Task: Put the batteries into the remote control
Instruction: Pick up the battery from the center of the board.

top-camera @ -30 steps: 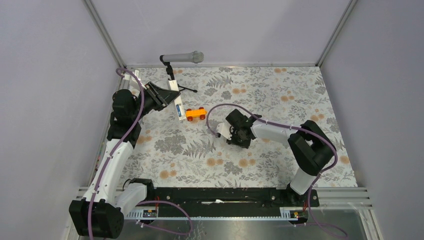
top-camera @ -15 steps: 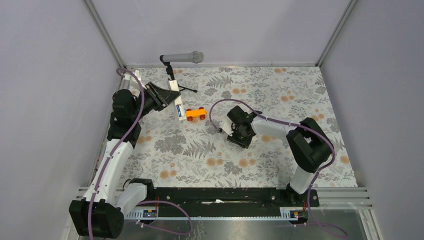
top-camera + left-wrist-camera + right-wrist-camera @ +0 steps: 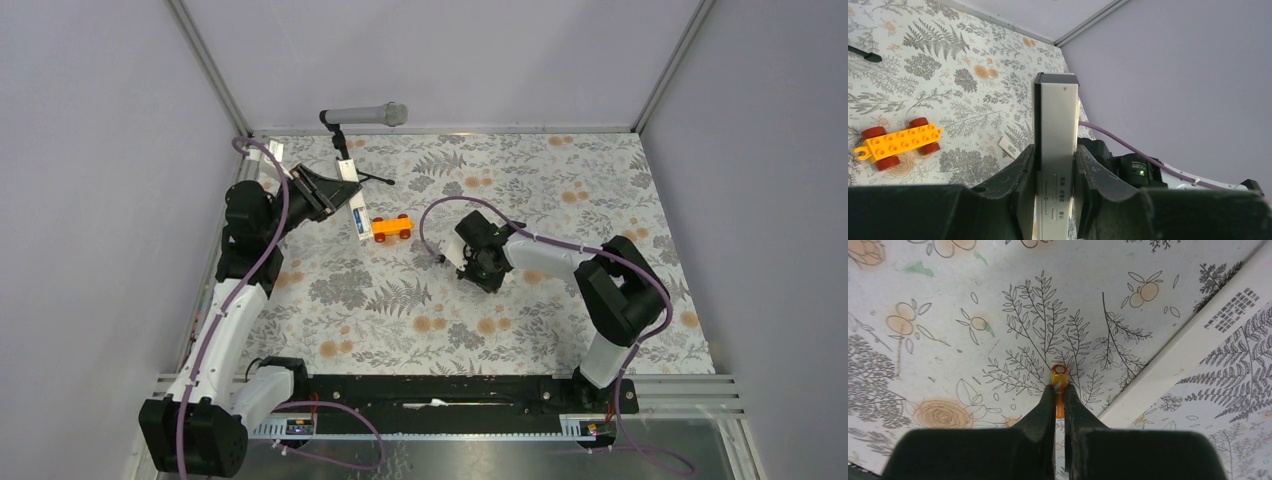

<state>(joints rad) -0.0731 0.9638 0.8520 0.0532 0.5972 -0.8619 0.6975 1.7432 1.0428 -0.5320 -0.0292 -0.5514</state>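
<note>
Left arm and right arm: white shells, black joints, trailing purple cables; left claw and right claw matte black.

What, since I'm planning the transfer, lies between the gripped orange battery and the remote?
The orange toy car sits directly between the right gripper, which grips the orange battery, and the remote in the left gripper.

The left gripper clamps the white remote control upright between its 2 black fingers. On the floral table, an orange toy car sits to the left, a small flat white piece by the right gripper.
</note>
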